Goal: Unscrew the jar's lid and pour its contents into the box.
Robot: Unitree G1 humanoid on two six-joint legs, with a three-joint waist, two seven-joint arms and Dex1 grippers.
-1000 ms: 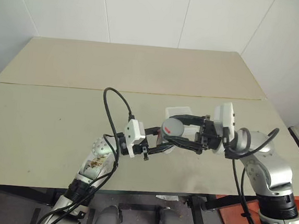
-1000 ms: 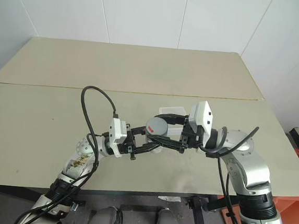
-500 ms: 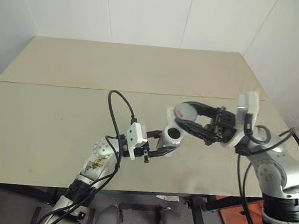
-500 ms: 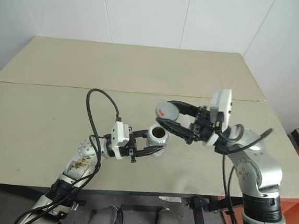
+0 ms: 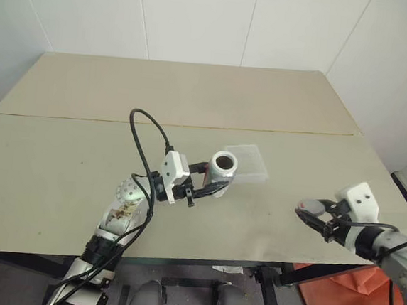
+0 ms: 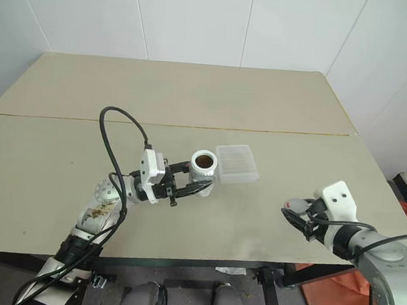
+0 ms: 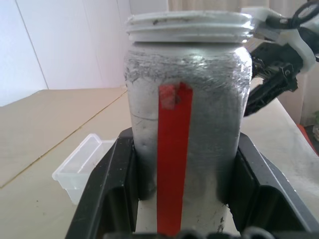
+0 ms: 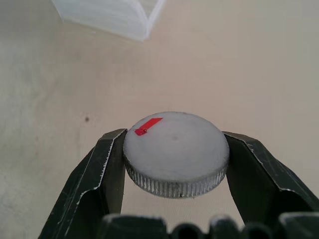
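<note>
The left tool (image 5: 211, 185) pinches an open jar (image 5: 223, 168) around its body, one black finger on each side, and holds it upright above the counter (image 5: 59, 168). The jar's mouth faces up, and something dark shows down inside it; the contents cannot be made out more exactly. A red strip runs up the jar's side between the fingers.

The box (image 5: 247, 161), a shallow translucent white tray, rests on the counter just beside the jar, on the side away from the left arm and slightly farther from the robot. In the head views the jar's rim nearly meets the box's near edge. This is the relation that matters: judging from the layout, the pour needs the jar's upright long axis tipped over toward the box, with the mouth carried a little farther over the tray.

The right tool (image 5: 313, 218) is well apart from both, low over the counter near its right front edge. It pinches the round grey lid (image 8: 175, 152) by its ridged rim, flat face up, with a small red mark on top. The left arm is far nearer the box.
</note>
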